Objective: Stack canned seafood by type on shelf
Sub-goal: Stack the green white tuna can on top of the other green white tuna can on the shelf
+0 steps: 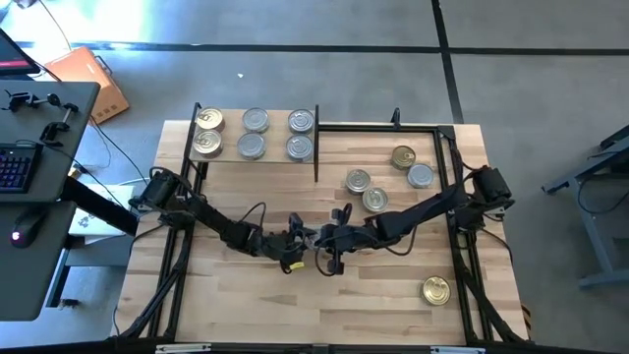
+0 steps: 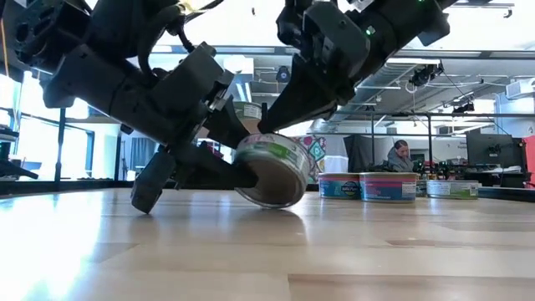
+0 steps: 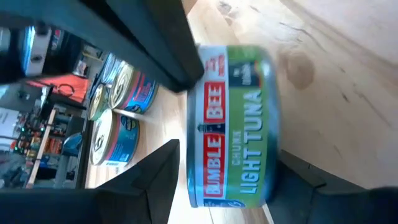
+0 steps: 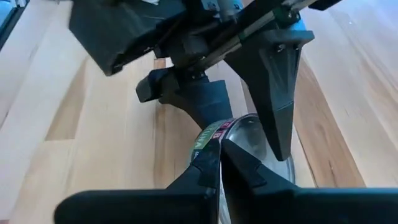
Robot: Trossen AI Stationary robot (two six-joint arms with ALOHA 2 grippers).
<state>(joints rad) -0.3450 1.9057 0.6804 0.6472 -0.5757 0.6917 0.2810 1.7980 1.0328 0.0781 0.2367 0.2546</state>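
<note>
A green-labelled tuna can stands tipped on its edge at the table's middle, between the fingers of my left gripper. My right gripper is shut and comes down on the can's upper rim from the right. In the high view both grippers meet over the can and hide it. The shelf stands at the table's far left, with several tins on it in three pairs. Several loose tins lie at the far right. My left gripper has not yet closed on the can across its two flat ends, one finger by the bare metal face, the other by the opposite face. The fingers come slanting down from the table's left. The can is tilted, its lower edge on the table. My right gripper touches the can's upper rim with its shut fingertips. It slants down from the table's right. Whether it pushes the rim or only rests against it, I cannot tell.
One tin lies alone near the table's right front corner. A black frame runs along the table's far and side edges. Bare wood lies in front of the grippers.
</note>
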